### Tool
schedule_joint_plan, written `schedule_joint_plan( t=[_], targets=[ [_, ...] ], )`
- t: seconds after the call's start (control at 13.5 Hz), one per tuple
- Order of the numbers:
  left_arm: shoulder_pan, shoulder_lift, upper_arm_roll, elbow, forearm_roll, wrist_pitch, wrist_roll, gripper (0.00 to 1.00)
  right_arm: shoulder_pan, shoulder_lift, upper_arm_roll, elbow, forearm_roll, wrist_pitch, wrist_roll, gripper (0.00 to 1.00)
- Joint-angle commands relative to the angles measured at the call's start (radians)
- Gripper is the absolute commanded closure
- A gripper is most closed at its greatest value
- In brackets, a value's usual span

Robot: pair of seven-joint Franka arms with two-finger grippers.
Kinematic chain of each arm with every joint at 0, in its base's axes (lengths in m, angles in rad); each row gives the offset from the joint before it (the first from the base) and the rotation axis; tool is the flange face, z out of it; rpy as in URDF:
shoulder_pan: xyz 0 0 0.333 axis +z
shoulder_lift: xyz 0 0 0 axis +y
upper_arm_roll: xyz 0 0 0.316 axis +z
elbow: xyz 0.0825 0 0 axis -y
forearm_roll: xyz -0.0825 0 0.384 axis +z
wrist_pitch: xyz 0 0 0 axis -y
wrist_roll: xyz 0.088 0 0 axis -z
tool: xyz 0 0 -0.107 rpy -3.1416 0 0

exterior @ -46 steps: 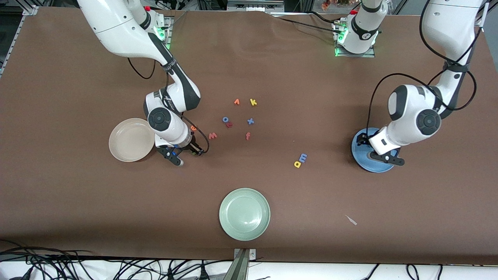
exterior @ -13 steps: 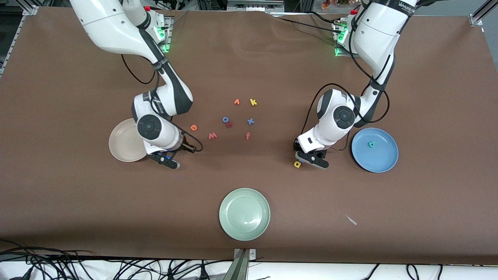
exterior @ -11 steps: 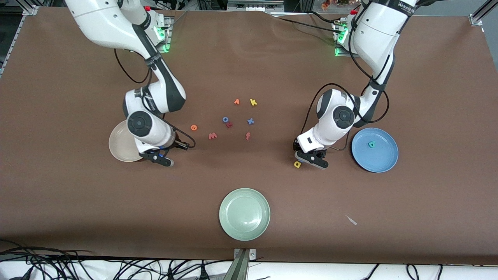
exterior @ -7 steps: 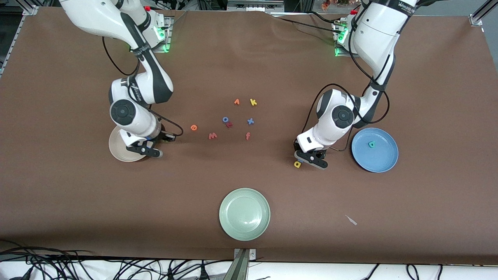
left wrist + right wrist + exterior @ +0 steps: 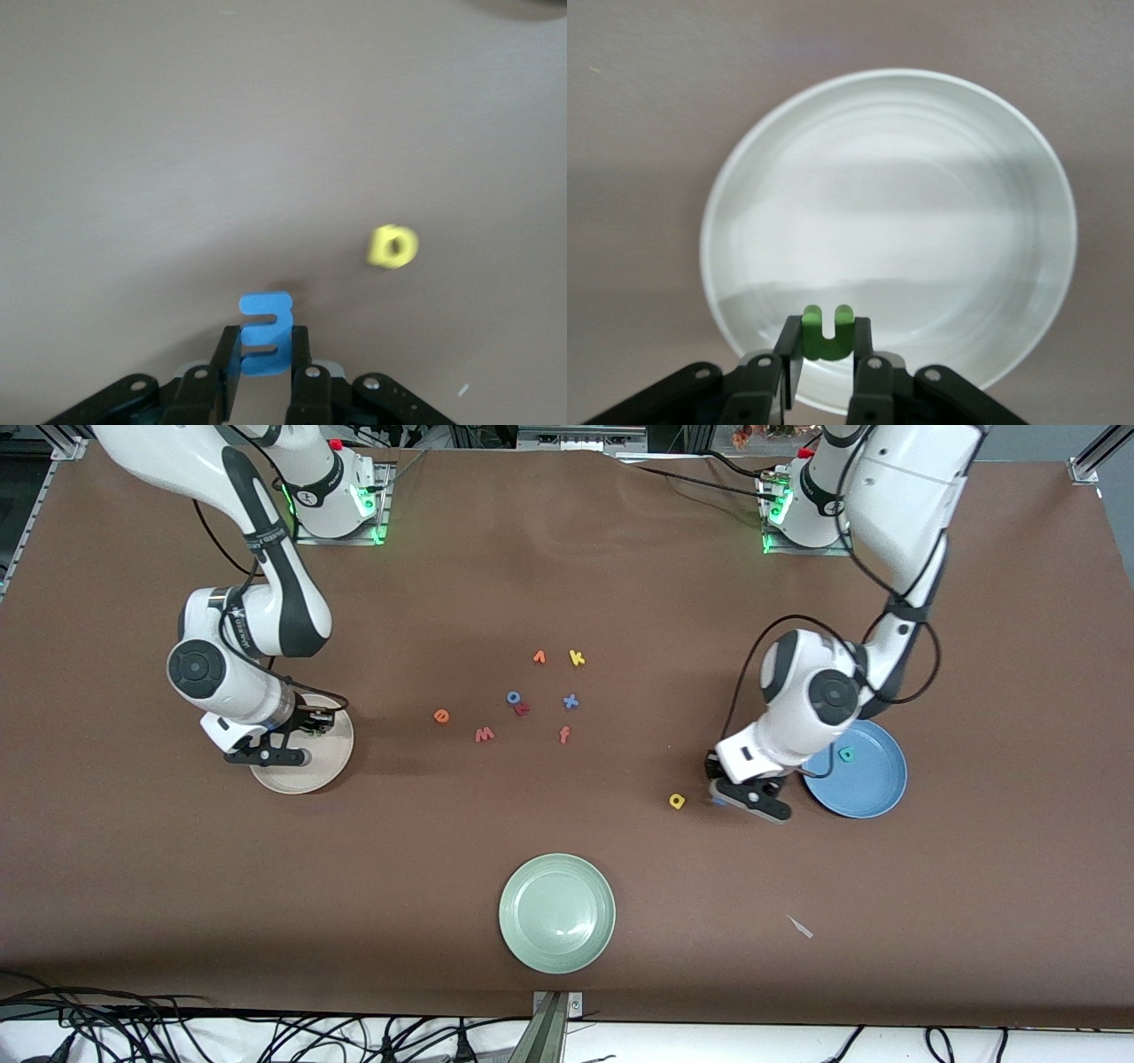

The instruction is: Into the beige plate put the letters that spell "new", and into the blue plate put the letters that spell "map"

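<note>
Both pairs of jaws are clamped on a letter. The right gripper (image 5: 824, 359) pinches the green n (image 5: 827, 330) and hangs over the beige plate (image 5: 330, 769), which has nothing in it yet. The left gripper (image 5: 266, 367) pinches the blue m (image 5: 266, 332) above bare cloth, between the yellow a (image 5: 677, 801) and the blue plate (image 5: 873, 793), close to that plate's rim.

Each arm, I judge, is in the carry of one letter to its plate, so the task is under halfway. Only the teal p (image 5: 846, 755) lies in the blue plate. The next move for the right arm calls for a release low enough that the light foam does not bounce out. The left arm needs a short travel over the blue rim before it lets go, clear of the p.

The pale green plate (image 5: 557, 912) sits nearest the front camera and takes no part. On the brown cloth (image 5: 177, 886), toward the middle, lie the orange e (image 5: 441, 716) and the pinkish w (image 5: 484, 734), still to be fetched, and next to them a small scatter of other letters, among them the yellow k (image 5: 577, 658) and the blue o (image 5: 513, 697). A small pale scrap (image 5: 800, 926) lies near the front edge, and cables trail along the table's front.
</note>
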Motion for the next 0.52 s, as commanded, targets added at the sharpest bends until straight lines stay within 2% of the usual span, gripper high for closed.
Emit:
schedule_joint_plan(
  t=[0.0, 0.22, 0.37, 0.45],
  targets=[
    [0.154, -0.113, -0.012, -0.09, 0.026, -0.085, 0.173, 0.81, 0.002, 0.0, 0.002, -0.012, 0.018, 0.018, -0.023, 0.0],
    [0.262, -0.156, -0.01, -0.159, 0.026, -0.1, 0.333, 0.81, 0.011, -0.008, 0.025, 0.023, 0.018, -0.041, 0.032, 0.0],
    [0.286, -0.159, -0.01, -0.19, 0.026, -0.102, 0.347, 0.79, 0.011, -0.008, 0.074, 0.036, 0.018, -0.046, 0.145, 0.0],
    [0.286, -0.158, -0.01, -0.193, 0.026, -0.102, 0.34, 0.61, 0.011, -0.008, 0.1, 0.037, 0.018, -0.042, 0.189, 0.0]
  ],
)
